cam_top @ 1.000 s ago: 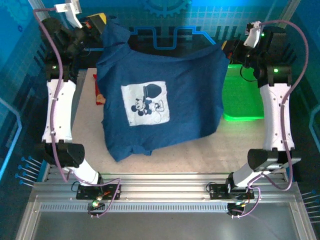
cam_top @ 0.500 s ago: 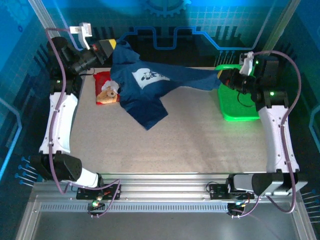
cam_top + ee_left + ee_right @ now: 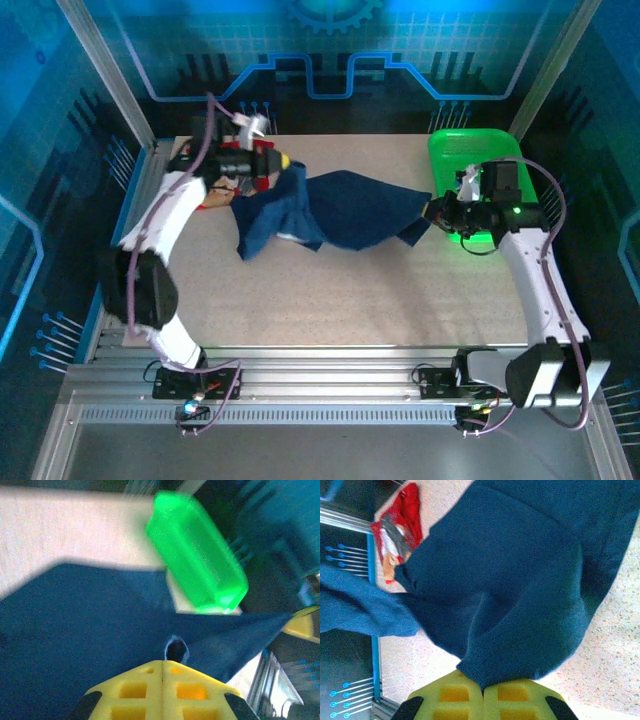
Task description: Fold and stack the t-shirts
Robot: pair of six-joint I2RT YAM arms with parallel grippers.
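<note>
The navy t-shirt point(image 3: 345, 210) hangs stretched over the back of the table, print side hidden. My left gripper point(image 3: 283, 163) is shut on its left edge, the cloth point(image 3: 100, 625) pinched at the yellow fingertips point(image 3: 163, 666). My right gripper point(image 3: 432, 211) is shut on its right corner, a bunched hem point(image 3: 520, 650) caught between the fingers point(image 3: 482, 689). The red t-shirt point(image 3: 212, 195) lies at the back left, mostly covered by the navy one and my left arm; a strip of the red cloth point(image 3: 402, 517) shows in the right wrist view.
A green mesh basket point(image 3: 455, 150) stands at the back right, just behind my right gripper, and the basket point(image 3: 197, 555) also shows in the left wrist view. Bare table point(image 3: 350, 290) spreads in front of the shirt.
Both grippers have dropped from high up to a middle height over the table, bringing the navy shirt from hanging spread to hanging lower. The left gripper moved right, over the red shirt.
</note>
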